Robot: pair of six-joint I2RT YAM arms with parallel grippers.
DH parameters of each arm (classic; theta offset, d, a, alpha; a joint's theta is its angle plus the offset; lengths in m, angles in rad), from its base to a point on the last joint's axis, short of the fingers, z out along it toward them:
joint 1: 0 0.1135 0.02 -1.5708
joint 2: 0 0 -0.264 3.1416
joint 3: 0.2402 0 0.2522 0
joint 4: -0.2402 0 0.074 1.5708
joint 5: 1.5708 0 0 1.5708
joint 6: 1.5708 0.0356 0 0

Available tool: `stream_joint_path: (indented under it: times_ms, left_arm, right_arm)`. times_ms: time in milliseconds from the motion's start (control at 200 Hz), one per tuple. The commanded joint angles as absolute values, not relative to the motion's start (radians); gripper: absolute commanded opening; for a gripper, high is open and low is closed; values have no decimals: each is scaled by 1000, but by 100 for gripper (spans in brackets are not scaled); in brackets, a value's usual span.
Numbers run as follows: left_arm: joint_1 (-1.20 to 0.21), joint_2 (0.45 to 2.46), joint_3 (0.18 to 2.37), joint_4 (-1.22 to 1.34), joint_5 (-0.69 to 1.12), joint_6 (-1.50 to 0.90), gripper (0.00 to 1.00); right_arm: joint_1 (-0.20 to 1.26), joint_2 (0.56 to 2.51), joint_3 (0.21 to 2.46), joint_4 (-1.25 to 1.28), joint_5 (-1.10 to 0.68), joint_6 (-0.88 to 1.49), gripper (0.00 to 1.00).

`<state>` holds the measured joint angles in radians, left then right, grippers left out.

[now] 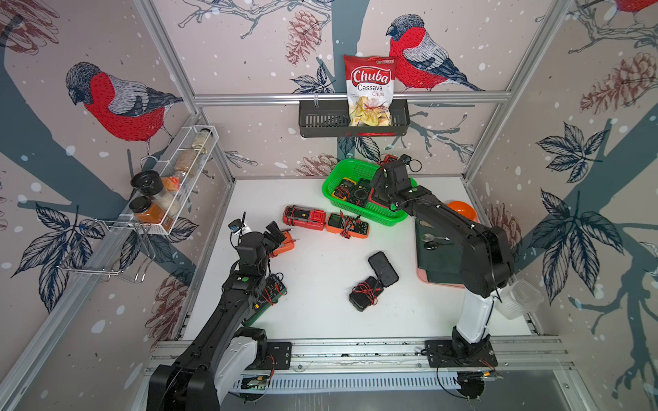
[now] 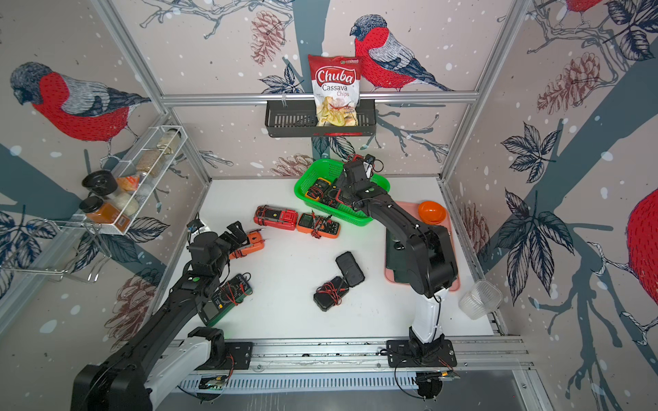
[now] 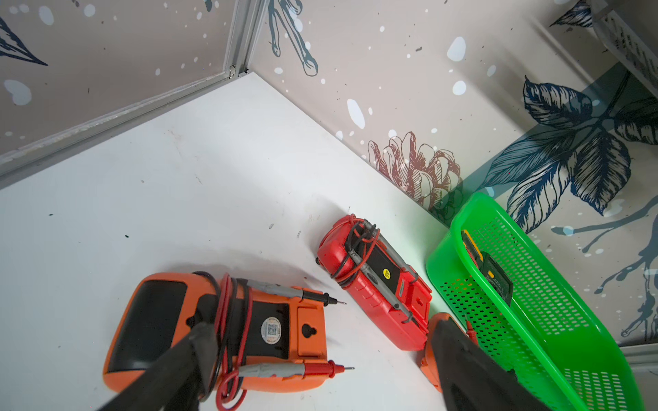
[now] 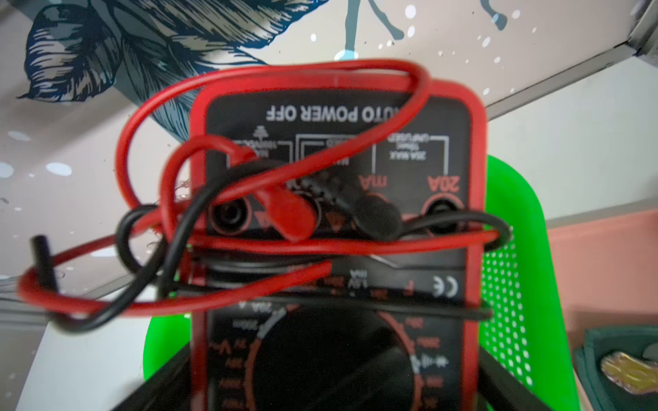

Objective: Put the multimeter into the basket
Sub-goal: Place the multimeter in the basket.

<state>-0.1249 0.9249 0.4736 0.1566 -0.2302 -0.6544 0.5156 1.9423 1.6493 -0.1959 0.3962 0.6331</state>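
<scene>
While the right pincer (image 4: 336,356) clamps its sides, red multimeter (image 4: 334,231) between the jaws, basket (image 1: 359,210) beneath, left pincer (image 3: 325,336) spread

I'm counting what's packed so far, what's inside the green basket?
A yellow multimeter, a dark multimeter and a red multimeter in the right pincer. The right arm covers the rest of the basket.

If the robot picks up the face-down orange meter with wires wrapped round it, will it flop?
Probably stiff: the orange meter has a hard-looking case. Its wrapped leads look floppy, so the probes might dangle. It's flat, so rolling seems unlikely.
</scene>
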Motion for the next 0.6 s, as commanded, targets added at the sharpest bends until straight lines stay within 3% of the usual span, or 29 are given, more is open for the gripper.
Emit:
stream_joint_path:
  times_ms: [0,230,595]
  left_arm:
    - [-123,934,484,209,-178,-634,98]
    - [-123,945,482,215,-142,-630,98]
    - [-123,968,489,219,-138,-636,98]
  right_arm:
    - [502,2023,1756,-204,507,656,0]
    - [468,2198,1943,-315,514,679,0]
    - [445,2290,1947,-391,446,702,0]
